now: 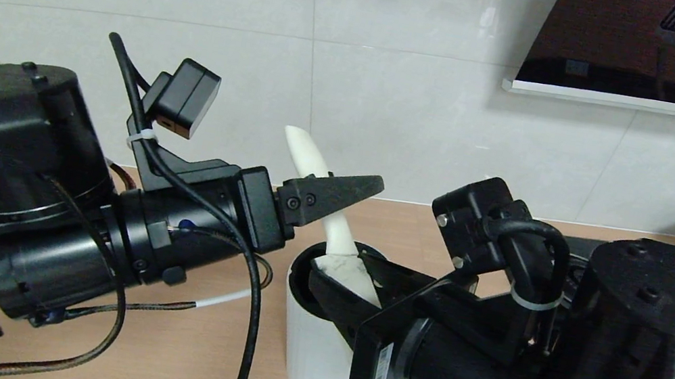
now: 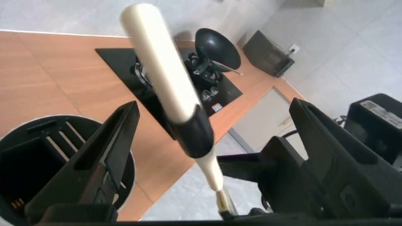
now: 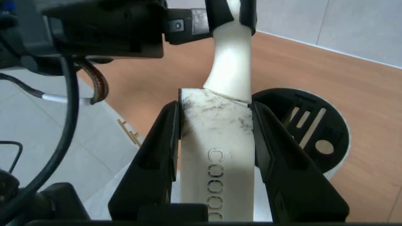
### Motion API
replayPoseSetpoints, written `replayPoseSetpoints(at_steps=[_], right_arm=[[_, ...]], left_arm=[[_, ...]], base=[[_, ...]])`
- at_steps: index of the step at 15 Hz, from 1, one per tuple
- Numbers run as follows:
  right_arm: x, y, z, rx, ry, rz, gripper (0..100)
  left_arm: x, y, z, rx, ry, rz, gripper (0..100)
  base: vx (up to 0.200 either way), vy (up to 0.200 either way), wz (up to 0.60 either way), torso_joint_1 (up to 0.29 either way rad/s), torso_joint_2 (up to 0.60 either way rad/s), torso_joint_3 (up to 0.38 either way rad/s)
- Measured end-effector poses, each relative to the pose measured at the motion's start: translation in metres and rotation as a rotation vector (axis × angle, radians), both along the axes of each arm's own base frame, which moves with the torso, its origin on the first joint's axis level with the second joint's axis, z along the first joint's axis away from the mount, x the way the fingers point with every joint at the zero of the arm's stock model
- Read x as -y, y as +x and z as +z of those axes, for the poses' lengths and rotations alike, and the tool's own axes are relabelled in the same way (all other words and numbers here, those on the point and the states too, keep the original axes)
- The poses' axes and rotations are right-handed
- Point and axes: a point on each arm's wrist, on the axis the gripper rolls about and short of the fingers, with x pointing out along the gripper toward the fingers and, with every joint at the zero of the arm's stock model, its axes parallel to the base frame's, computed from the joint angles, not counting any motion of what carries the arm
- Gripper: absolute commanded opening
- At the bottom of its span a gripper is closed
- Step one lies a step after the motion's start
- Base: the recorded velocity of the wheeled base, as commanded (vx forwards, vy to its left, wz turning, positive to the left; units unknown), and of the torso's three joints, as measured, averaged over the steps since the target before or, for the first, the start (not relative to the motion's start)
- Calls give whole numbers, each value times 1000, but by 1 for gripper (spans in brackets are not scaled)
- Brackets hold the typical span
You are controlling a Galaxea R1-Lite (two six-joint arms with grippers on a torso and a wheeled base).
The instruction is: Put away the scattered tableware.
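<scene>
White and smooth-faced: grips the utensil (image 1: 344,266) by its broad end in the clamped right pincer (image 3: 217,116), tilted just above the holder (image 1: 309,356) on the desk (image 1: 179,355). Might slip from that flat hold, or tip the holder if lowered askew. Has left pincer (image 2: 213,110) spread around the handle (image 2: 157,69), both arms level, meeting over the holder.

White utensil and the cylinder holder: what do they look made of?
White utensil: likely plastic or ceramic, matte; moulded marks and dark scuffs on the flat part. Can't settle which.
Cylinder holder: looks like matte white plastic, uniform smooth wall, with black slotted insert.
</scene>
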Motion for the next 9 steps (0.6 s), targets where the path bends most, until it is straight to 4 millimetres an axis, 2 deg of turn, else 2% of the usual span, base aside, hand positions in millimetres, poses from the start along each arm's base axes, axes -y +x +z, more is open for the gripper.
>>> replayPoseSetpoints(at_steps=[3,4,9], right_arm=[[0,-3,2,2,4,6,0],[0,-4,2,3,5,10,0],[1,-6,1,0,-2,17,0]], left_arm=[[0,1,-1,-3,2,3,100],[0,1,-1,-4,2,10,0],[1,1,-1,1,-2,12,0]], base=[[0,0,0,0,0,0],[0,0,0,0,0,0],[0,0,0,0,0,0]])
